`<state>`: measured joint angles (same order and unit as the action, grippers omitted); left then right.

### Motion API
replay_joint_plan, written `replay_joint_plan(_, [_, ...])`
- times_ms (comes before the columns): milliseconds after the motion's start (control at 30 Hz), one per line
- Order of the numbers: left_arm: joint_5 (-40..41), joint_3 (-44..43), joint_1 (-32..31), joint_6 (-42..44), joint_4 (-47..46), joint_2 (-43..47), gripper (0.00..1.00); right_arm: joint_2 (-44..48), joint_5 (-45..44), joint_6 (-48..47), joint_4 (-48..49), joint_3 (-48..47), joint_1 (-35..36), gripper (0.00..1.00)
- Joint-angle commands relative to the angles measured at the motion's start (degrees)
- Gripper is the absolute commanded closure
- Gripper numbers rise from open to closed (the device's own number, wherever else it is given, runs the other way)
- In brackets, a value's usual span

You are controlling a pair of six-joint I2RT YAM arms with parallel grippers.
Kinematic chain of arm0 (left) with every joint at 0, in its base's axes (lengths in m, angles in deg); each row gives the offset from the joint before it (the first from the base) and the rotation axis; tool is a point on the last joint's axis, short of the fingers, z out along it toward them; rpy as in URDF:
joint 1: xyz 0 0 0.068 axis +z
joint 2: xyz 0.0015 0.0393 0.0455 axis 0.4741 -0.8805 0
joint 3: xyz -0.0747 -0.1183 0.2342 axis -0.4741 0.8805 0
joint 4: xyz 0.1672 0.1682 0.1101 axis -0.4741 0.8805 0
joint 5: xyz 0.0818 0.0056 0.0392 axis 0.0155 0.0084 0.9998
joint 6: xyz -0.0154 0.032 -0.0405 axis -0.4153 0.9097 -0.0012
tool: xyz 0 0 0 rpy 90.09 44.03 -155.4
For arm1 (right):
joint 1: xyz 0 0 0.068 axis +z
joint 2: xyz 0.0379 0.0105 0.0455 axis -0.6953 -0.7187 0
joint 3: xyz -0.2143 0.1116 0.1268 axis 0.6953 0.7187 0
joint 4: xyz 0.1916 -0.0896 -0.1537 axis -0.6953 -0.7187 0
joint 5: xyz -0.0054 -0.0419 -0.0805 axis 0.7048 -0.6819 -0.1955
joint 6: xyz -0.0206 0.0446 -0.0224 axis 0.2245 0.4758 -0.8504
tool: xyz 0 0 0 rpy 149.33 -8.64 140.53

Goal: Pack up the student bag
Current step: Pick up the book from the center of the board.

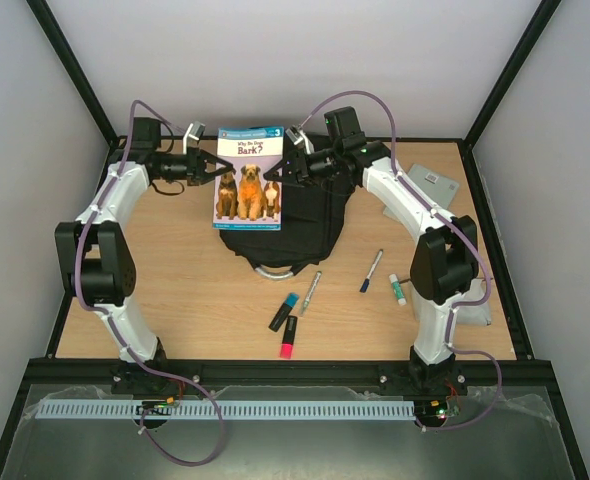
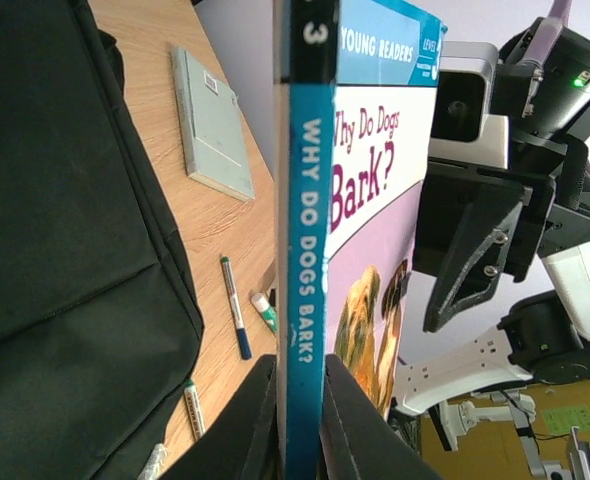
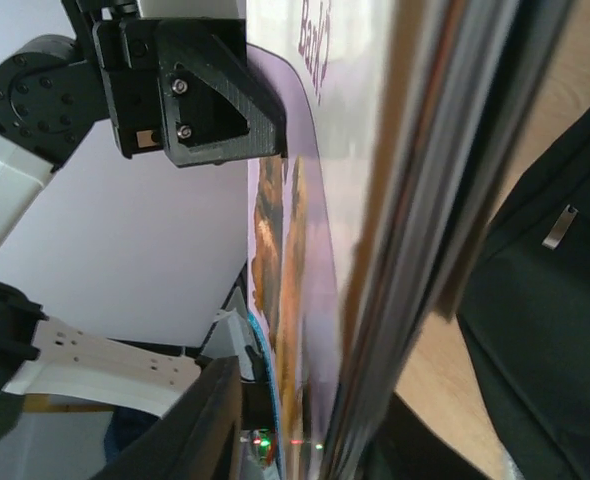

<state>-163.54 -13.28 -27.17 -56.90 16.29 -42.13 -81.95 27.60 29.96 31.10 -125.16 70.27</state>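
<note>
The student bag lies flat at the table's far middle, black, its grey handle toward me. Above its left part hangs a book, "Why Do Dogs Bark?", cover up. My left gripper holds the book's left edge. In the left wrist view its jaws are shut on the blue spine, with the bag beside it. My right gripper is at the book's right edge. In the right wrist view it straddles the blurred page edge, a gap showing between one finger and the cover.
On the wood in front of the bag lie a grey marker, a blue pen, a green-capped white tube, a blue-and-black highlighter and a pink one. A flat grey box sits at the back right.
</note>
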Motion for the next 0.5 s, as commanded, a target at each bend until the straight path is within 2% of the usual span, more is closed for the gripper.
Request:
replay_joint_plan(0, [-0.8,0.7,-0.5,0.9,-0.2,3.2,0.89,1.8,-0.7,0.4,1.1,-1.1,0.0,0.76])
replay_joint_plan(200, [-1.2,1.3,-0.5,1.5,0.1,3.6,0.87,1.8,-2.0,-0.2,0.8,-1.1,0.0,0.87])
replay_joint_plan(333, [-2.4,1.1,-0.5,1.9,0.1,3.4,0.88,1.6,-2.3,-0.4,0.6,-1.1,0.0,0.88])
replay_joint_plan(400, [-4.0,0.7,-0.5,2.1,0.4,3.4,0.94,1.6,-2.9,-1.0,0.2,-1.1,0.0,0.85])
replay_joint_plan(467, [-5.4,0.1,-0.5,2.8,1.2,3.5,0.97,1.7,-4.2,-2.0,-0.9,-1.2,-0.1,0.74])
